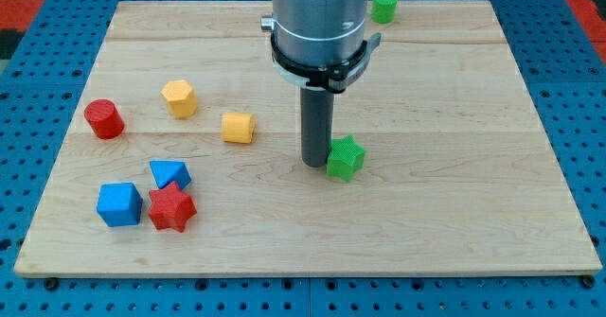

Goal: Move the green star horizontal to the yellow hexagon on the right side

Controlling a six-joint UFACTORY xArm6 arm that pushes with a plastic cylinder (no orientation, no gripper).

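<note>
The green star (346,158) lies a little right of the board's middle. My tip (315,164) stands right against the star's left side, touching it or nearly so. The yellow hexagon (179,98) lies at the view's left, higher up than the star. A second yellow block (238,127), roughly cube-shaped, lies between the hexagon and my tip. The arm's grey body hides part of the board above the tip.
A red cylinder (103,119) stands at the far left. A blue cube (118,204), a blue triangular block (170,174) and a red star (171,208) cluster at lower left. A green cylinder (383,6) stands at the top edge. The wooden board (454,213) rests on blue pegboard.
</note>
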